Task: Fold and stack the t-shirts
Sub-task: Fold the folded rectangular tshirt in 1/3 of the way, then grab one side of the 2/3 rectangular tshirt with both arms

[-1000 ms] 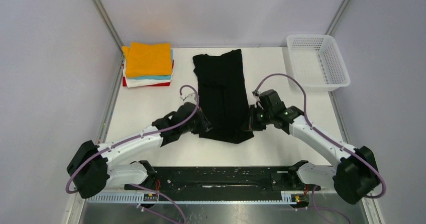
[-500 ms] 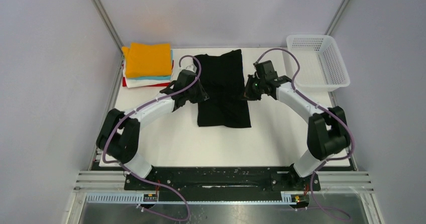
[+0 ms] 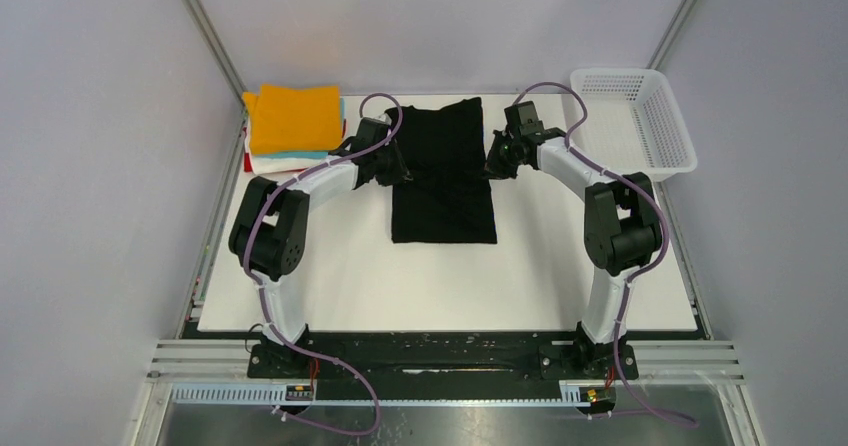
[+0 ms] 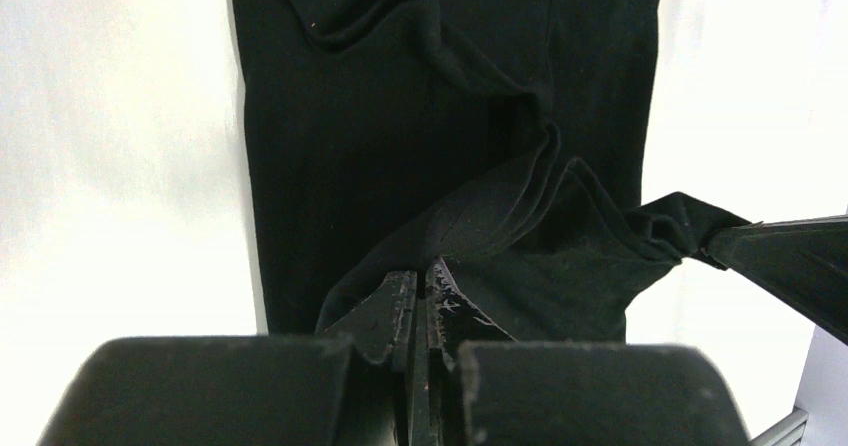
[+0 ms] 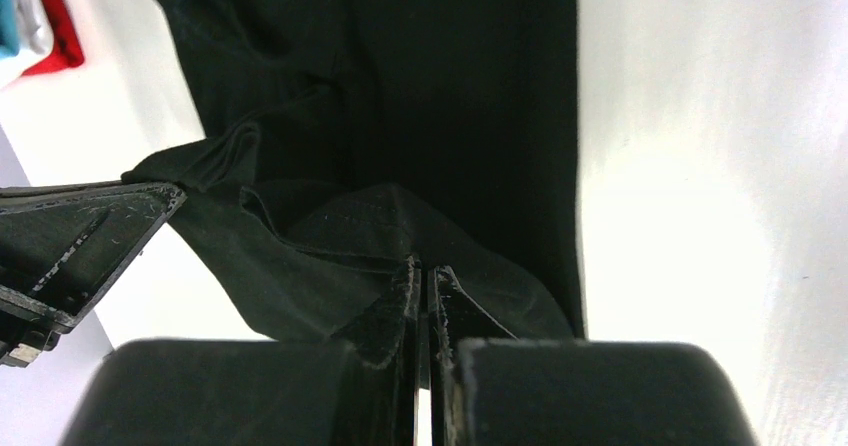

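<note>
black t-shirt (image 3: 443,201) pinched by left gripper (image 4: 420,278) and right gripper (image 5: 422,271), folded stack (image 3: 295,126) nearby

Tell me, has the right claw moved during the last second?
Yes. The right gripper went toward the far end of the table, now level with the white basket, pulling an edge of the black t-shirt along.

The large black cloth t-shirt (image 3: 443,181) is matt and soft-creased, the white table top (image 3: 440,276) smooth, the white plastic mesh basket (image 3: 667,131) at upper right faintly glossy.
</note>
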